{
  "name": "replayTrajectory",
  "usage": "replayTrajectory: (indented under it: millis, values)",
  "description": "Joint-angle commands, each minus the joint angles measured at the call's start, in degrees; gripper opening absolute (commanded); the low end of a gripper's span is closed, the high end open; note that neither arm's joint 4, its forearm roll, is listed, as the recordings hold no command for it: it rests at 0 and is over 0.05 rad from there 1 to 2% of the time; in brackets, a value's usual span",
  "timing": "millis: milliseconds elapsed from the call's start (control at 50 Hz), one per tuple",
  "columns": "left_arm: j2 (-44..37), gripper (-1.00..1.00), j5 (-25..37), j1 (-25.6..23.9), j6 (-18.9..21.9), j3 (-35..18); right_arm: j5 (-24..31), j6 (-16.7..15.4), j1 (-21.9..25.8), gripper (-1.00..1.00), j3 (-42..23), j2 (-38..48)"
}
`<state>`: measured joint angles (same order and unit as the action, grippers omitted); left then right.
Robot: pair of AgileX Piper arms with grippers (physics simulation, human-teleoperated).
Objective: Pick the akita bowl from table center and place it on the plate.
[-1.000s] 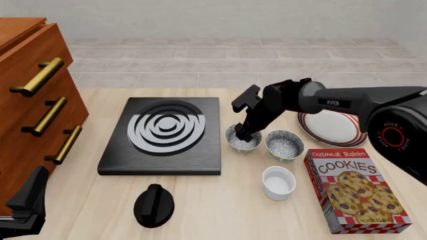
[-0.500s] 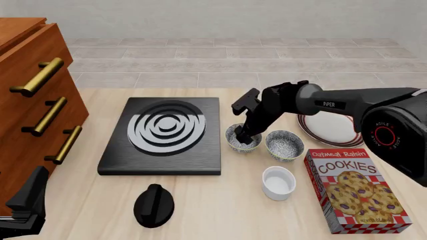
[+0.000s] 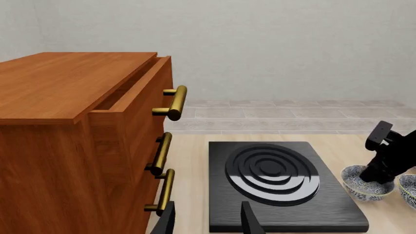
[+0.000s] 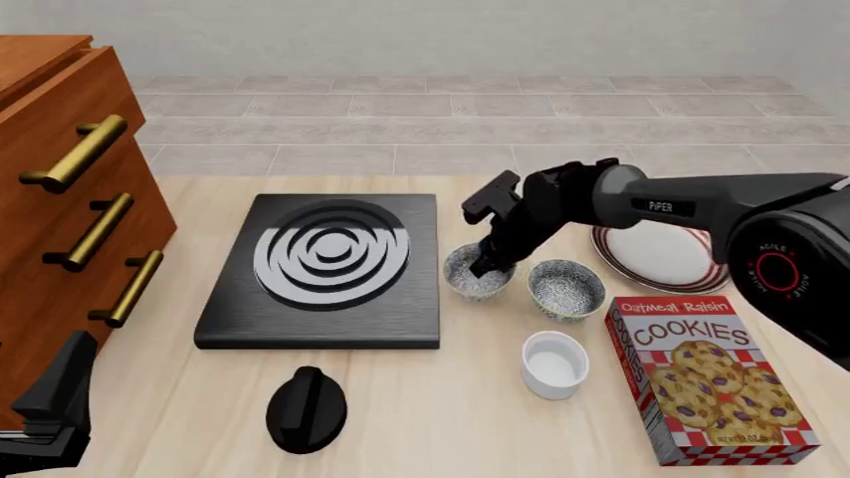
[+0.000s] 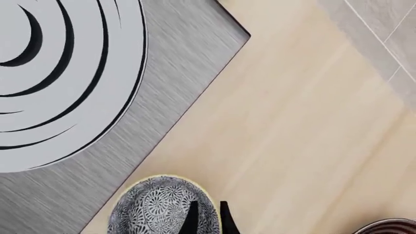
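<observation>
The akita bowl [image 4: 473, 273], speckled grey-white inside, sits just right of the black burner slab, slightly tilted. My right gripper [image 4: 491, 265] is shut on its rim. In the right wrist view, the two dark fingertips [image 5: 192, 220] pinch the near rim of the akita bowl [image 5: 156, 207]. The red-striped plate [image 4: 671, 255] lies to the right, partly behind the right arm. My left gripper [image 3: 208, 223] hangs open at the near left of the table, holding nothing, far from the bowl [image 3: 364, 183].
A twin bowl [image 4: 567, 289] stands between the akita bowl and the plate. A white cup [image 4: 554, 364] and a cookie box [image 4: 708, 380] lie nearer. The burner slab [image 4: 325, 267], a black knob [image 4: 307, 408] and a wooden drawer unit [image 4: 67, 214] fill the left.
The akita bowl has shifted slightly up and left with the right gripper and now tilts. The left arm has not moved.
</observation>
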<state>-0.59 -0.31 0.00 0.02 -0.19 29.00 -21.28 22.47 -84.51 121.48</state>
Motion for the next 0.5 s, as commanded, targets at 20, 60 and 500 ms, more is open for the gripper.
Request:
replayTrajectory:
  millis: [20, 60, 500]
  values:
    - [0.0, 1.0, 0.0, 0.0, 0.0, 0.0, -0.1, 0.4, 0.8, -1.0, 1.2, 0.5]
    - [0.0, 1.0, 0.0, 0.0, 0.0, 0.0, 0.1, 0.8, 0.8, -1.0, 1.2, 0.3]
    - [0.0, 1.0, 0.0, 0.0, 0.0, 0.0, 1.0, 0.2, 1.6, -1.0, 4.4, -5.5]
